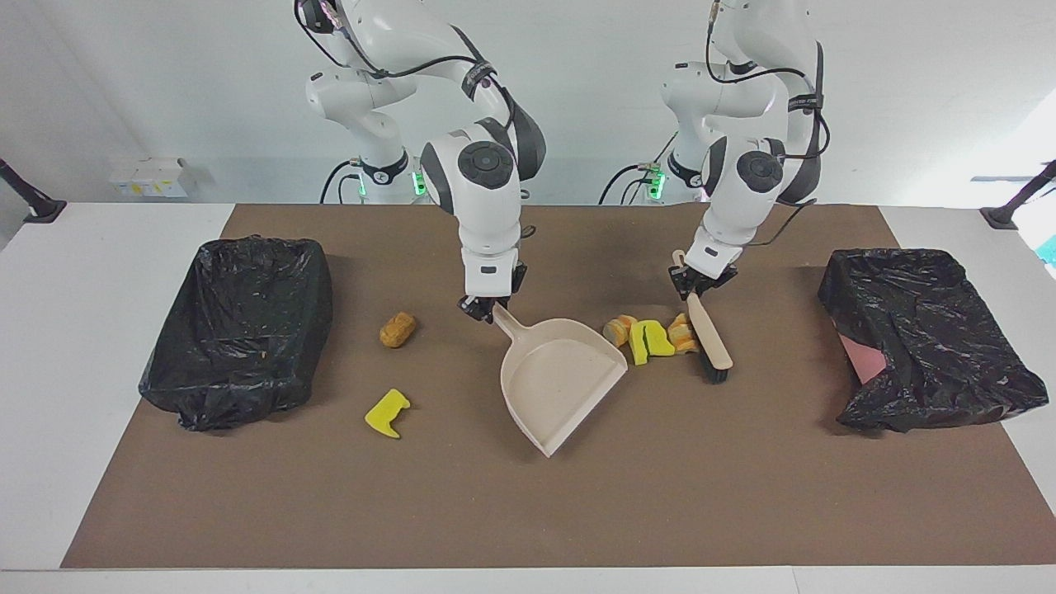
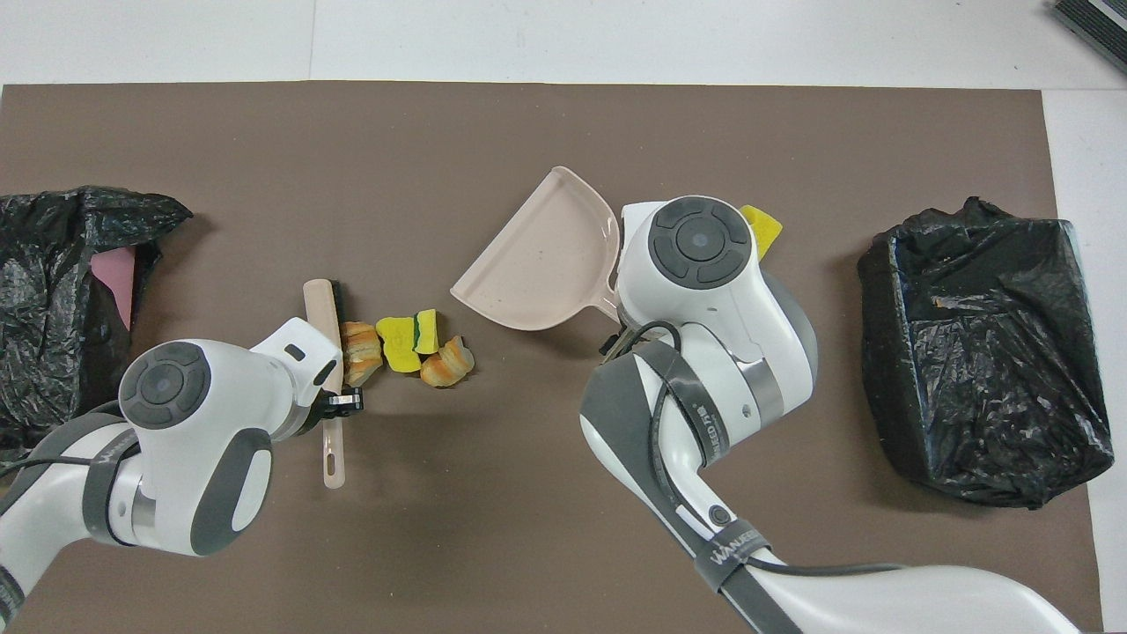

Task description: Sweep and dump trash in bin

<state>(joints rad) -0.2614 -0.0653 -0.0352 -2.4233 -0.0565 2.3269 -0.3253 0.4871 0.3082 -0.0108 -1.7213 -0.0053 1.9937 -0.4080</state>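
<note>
Left gripper (image 1: 691,281) clamps the brush (image 1: 708,334), bristles against four bunched trash scraps (image 1: 649,337) beside the dustpan (image 1: 558,379). Right gripper (image 1: 485,308) clamps the dustpan's handle, mouth angled toward them, probably to catch them. Two other scraps lie toward the right arm's bin (image 1: 239,326). Dustpan holds nothing; bin contents unclear.

Beige dustpan (image 1: 561,379), yellow trash (image 1: 387,413)
</note>
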